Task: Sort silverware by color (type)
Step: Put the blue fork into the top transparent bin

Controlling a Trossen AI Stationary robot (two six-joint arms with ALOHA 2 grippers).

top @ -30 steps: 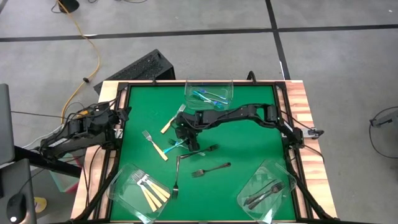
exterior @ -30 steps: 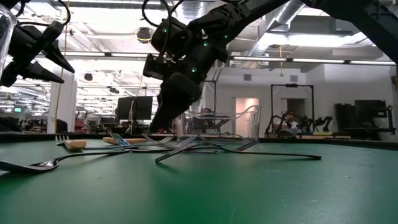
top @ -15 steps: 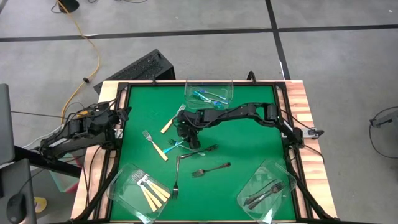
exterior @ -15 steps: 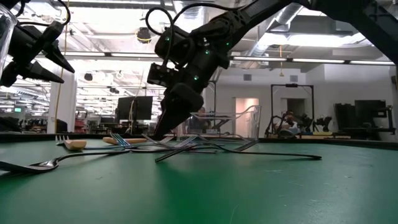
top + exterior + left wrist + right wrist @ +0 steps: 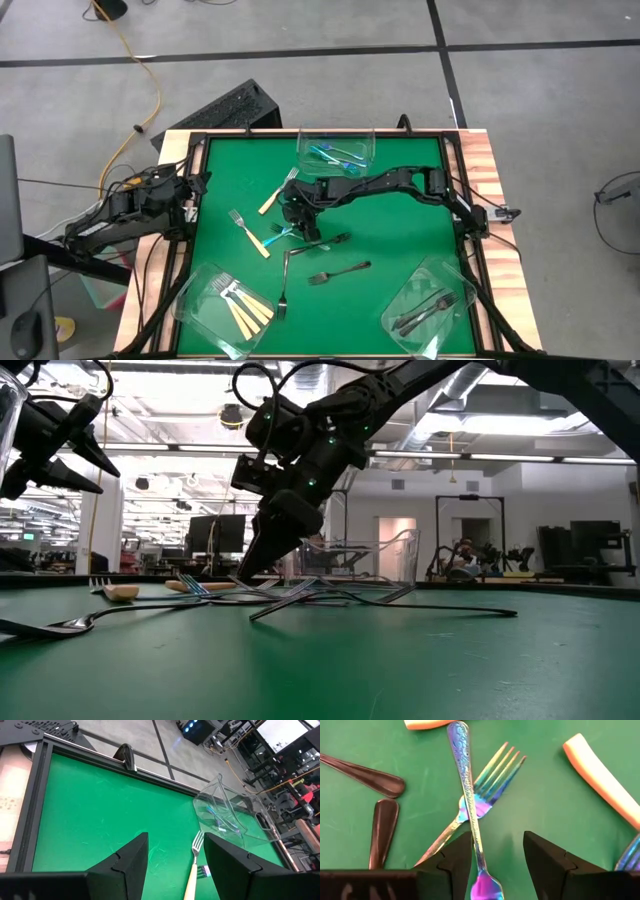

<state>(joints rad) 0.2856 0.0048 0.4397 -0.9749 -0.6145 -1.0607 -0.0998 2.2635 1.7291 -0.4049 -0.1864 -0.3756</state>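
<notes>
Loose forks lie on the green mat. Two blue iridescent forks lie crossed at mid-table, with cream-handled forks and dark metal forks around them. My right gripper stands open, slanting down over the crossed blue forks; one blue fork's handle runs between its fingers, and I cannot tell whether they touch it. My left gripper waits open above the table's left edge.
Three clear tubs stand on the mat: one at the far edge with blue forks, one at the near left with cream-handled forks, one at the near right with dark forks. A raised black frame rims the mat.
</notes>
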